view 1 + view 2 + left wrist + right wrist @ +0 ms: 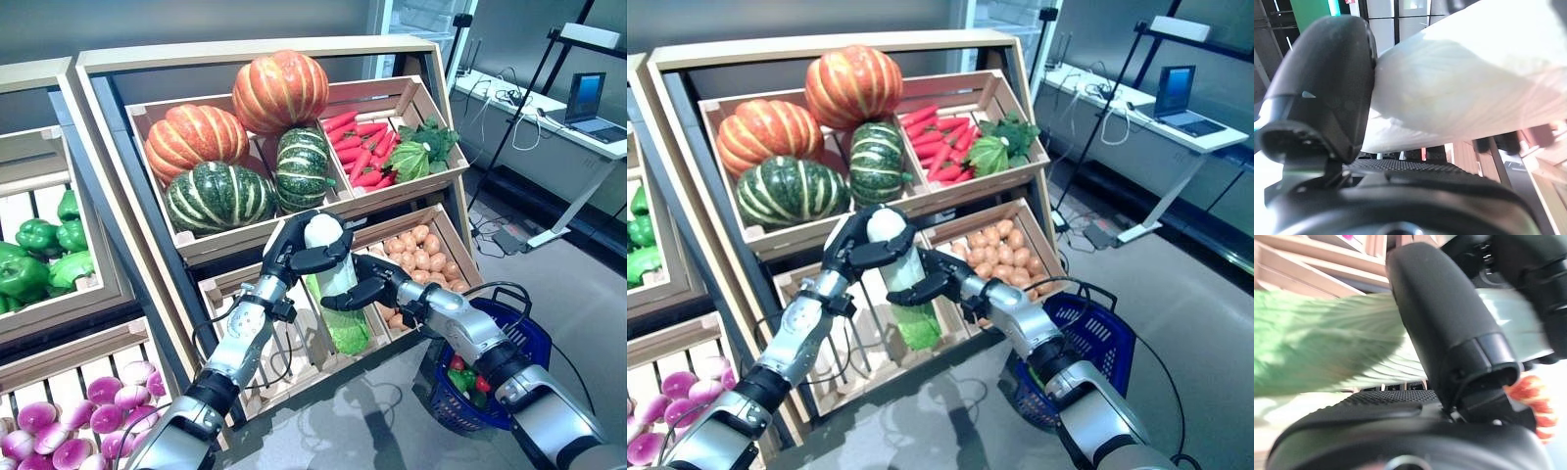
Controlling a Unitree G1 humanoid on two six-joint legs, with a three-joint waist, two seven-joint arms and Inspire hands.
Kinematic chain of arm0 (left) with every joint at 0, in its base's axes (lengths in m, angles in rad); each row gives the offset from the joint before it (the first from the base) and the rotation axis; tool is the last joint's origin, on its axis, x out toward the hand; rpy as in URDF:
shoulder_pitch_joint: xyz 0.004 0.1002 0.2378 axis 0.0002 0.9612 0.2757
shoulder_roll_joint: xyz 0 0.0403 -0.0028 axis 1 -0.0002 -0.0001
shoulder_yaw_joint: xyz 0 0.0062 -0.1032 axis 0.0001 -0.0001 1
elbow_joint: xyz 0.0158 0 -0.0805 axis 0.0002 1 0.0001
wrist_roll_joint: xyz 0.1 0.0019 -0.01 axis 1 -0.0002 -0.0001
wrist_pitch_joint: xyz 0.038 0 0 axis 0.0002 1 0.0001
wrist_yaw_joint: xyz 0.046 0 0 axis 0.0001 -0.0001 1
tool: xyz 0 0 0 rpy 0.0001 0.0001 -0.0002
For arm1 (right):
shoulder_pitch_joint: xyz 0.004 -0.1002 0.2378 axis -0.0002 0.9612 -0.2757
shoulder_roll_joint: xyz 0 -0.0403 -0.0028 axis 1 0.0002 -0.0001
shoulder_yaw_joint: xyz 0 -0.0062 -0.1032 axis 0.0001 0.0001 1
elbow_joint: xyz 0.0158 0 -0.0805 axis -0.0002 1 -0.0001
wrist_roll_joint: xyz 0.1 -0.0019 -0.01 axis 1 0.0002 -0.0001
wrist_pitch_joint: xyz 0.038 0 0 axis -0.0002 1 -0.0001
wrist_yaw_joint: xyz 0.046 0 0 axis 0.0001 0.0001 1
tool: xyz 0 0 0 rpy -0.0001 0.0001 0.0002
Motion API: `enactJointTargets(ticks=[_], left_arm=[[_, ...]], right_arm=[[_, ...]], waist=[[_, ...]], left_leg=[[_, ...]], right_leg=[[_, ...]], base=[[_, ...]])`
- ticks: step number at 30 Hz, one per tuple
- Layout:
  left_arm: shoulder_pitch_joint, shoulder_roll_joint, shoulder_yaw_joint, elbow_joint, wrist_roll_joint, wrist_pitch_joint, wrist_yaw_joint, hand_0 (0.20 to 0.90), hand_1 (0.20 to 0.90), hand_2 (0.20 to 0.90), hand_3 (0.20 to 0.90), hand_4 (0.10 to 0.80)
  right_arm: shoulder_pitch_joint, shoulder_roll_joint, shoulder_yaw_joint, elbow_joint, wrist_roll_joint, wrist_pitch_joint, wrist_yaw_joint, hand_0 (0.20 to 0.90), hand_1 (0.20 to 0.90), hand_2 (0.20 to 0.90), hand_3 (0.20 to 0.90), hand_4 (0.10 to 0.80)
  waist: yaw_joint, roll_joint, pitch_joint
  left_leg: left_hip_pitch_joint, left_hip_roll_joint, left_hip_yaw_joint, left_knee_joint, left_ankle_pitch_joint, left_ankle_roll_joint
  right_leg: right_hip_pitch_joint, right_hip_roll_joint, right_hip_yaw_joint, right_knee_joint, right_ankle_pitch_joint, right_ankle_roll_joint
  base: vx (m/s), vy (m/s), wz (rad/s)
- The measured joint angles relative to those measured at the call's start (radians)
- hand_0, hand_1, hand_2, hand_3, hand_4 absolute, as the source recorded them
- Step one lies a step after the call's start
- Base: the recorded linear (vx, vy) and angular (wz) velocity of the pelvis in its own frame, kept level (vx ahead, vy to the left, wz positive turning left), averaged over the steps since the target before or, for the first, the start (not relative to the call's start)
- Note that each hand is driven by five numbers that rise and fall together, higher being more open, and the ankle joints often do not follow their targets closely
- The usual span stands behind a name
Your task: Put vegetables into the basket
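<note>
Left hand grips cabbage, right open around it; basket (490,367) w/ veg below right forearm.

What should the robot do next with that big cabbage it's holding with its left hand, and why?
Probably the left hand should let go once the right has closed. The left hand grips the cabbage round its white end, the right hand is open lower down near the green leaves. The blue basket stands below, beside the right arm, so the right hand likely carries the cabbage there alone.

Left hand (294,257), fingers curled; right hand (364,290), fingers spread.
</note>
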Motion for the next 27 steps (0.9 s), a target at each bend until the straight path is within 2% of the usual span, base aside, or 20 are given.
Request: enactJointTargets(ticks=[6, 10, 11, 13, 27], left_arm=[[0.000, 0.009, -0.051, 0.000, -0.010, 0.048, -0.001, 0.300, 0.300, 0.300, 0.300, 0.400], [0.000, 0.013, -0.067, 0.000, -0.026, 0.077, 0.006, 0.300, 0.300, 0.300, 0.300, 0.400], [0.000, 0.015, -0.068, 0.000, -0.032, 0.080, 0.007, 0.300, 0.300, 0.300, 0.300, 0.400], [0.000, 0.016, -0.068, 0.000, -0.037, 0.081, 0.007, 0.300, 0.300, 0.300, 0.300, 0.400], [0.000, 0.042, -0.066, -0.021, -0.135, 0.101, 0.013, 0.300, 0.300, 0.300, 0.300, 0.400]], right_arm=[[-0.080, 0.020, 0.011, 0.178, -0.003, 0.101, 0.155, 0.900, 0.900, 0.900, 0.900, 0.800], [-0.096, 0.039, 0.011, 0.244, 0.023, 0.125, 0.188, 0.900, 0.900, 0.900, 0.900, 0.800], [-0.095, 0.041, 0.011, 0.250, 0.036, 0.129, 0.189, 0.853, 0.853, 0.853, 0.853, 0.769], [-0.095, 0.043, 0.011, 0.257, 0.060, 0.130, 0.189, 0.300, 0.300, 0.300, 0.300, 0.400], [-0.085, 0.060, 0.026, 0.235, 0.074, 0.094, 0.172, 0.300, 0.300, 0.300, 0.300, 0.400]], waist=[[0.010, 0.000, -0.002], [0.019, 0.000, -0.002], [0.022, 0.000, -0.002], [0.023, 0.000, -0.003], [0.021, -0.001, -0.009]], left_leg=[[-0.003, -0.002, -0.012, 0.000, 0.003, 0.001], [-0.001, -0.002, -0.015, 0.000, 0.004, 0.000], [-0.001, -0.002, -0.016, 0.000, 0.004, 0.000], [-0.001, -0.002, -0.019, 0.000, 0.005, 0.000], [-0.002, -0.011, -0.040, -0.007, 0.020, 0.006]], right_leg=[[0.003, -0.002, -0.001, 0.000, 0.000, 0.001], [0.006, -0.002, -0.001, 0.000, 0.000, 0.001], [0.007, -0.003, -0.002, 0.000, 0.000, 0.001], [0.009, -0.003, -0.003, 0.000, 0.000, 0.001], [0.013, -0.012, 0.002, 0.000, 0.003, 0.005]], base=[[0.011, -0.008, 0.05], [0.007, -0.002, 0.02], [0.000, 0.000, 0.00], [0.015, 0.009, 0.04], [0.000, 0.004, 0.04]])
